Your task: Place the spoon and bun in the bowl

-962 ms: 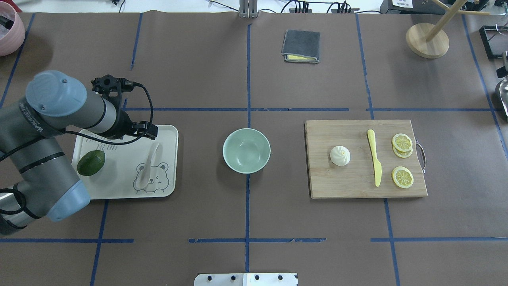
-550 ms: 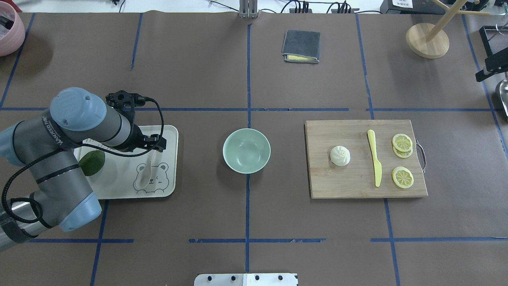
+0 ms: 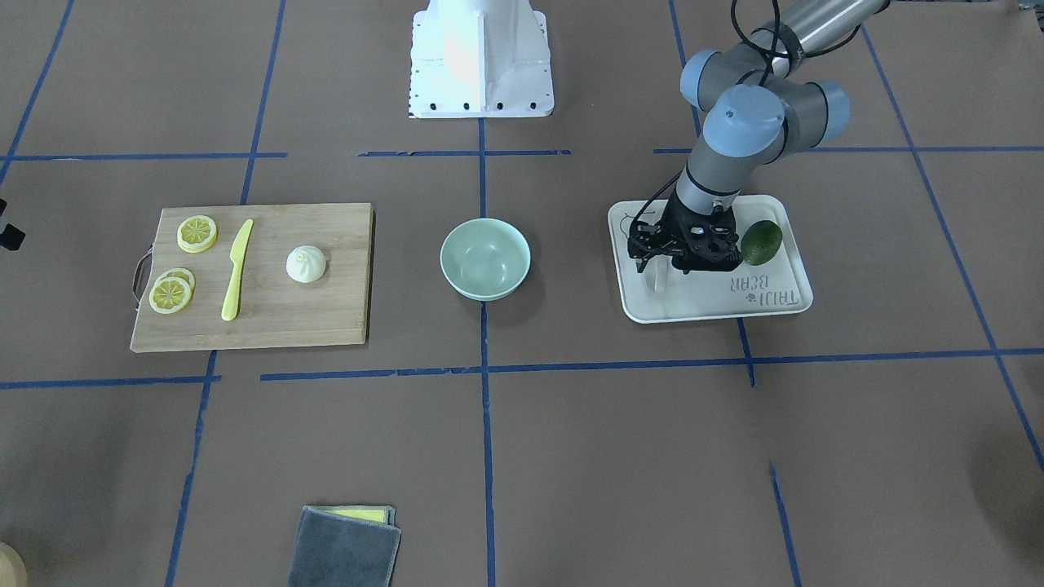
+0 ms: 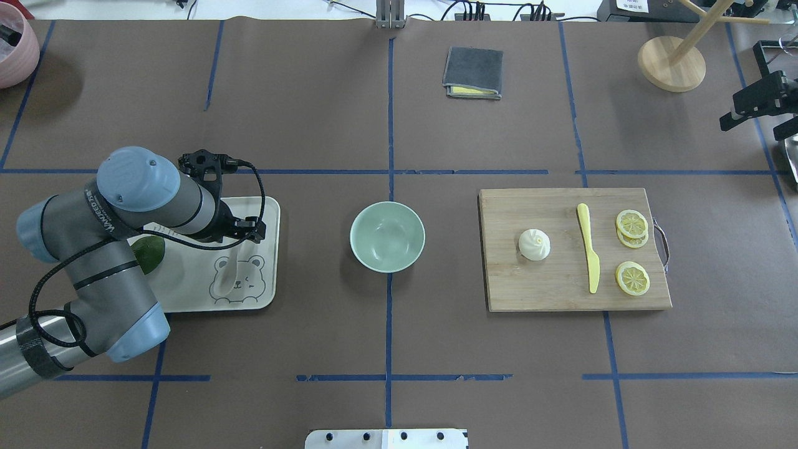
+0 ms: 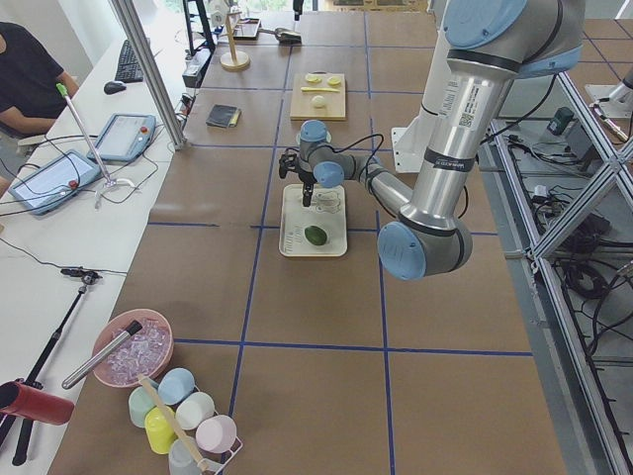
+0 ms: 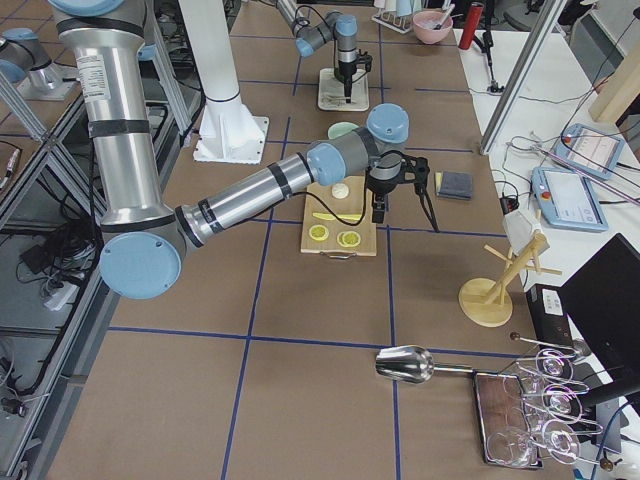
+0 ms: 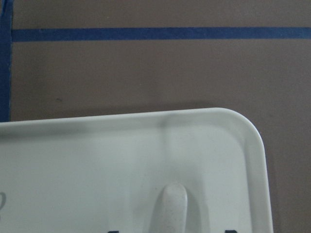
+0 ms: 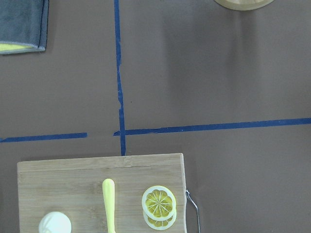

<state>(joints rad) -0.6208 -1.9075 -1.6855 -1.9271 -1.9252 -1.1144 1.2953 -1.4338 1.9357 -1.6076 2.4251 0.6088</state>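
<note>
The cream spoon (image 4: pixel 225 277) lies on the bear tray (image 4: pixel 187 290) at the left, handle pointing away from the robot; its handle tip shows in the left wrist view (image 7: pixel 170 206). My left gripper (image 3: pixel 661 262) hangs low over the handle, jaws open on either side of it, holding nothing. The white bun (image 4: pixel 535 244) sits on the wooden cutting board (image 4: pixel 548 287) at the right. The mint-green bowl (image 4: pixel 387 237) stands empty in the middle. My right gripper (image 4: pixel 757 115) is open and empty at the far right edge, well beyond the board. The bun also shows in the right wrist view (image 8: pixel 55 225).
A green avocado (image 4: pixel 148 254) lies on the tray beside my left arm. A yellow knife (image 4: pixel 588 252) and lemon slices (image 4: pixel 632 226) share the board. A folded grey cloth (image 4: pixel 472 73), a wooden stand (image 4: pixel 671 62) and a pink bowl (image 4: pixel 12 43) sit at the far side.
My left arm has swung nearer over the tray and brought its gripper over the spoon handle. My right gripper has come into view at the right edge.
</note>
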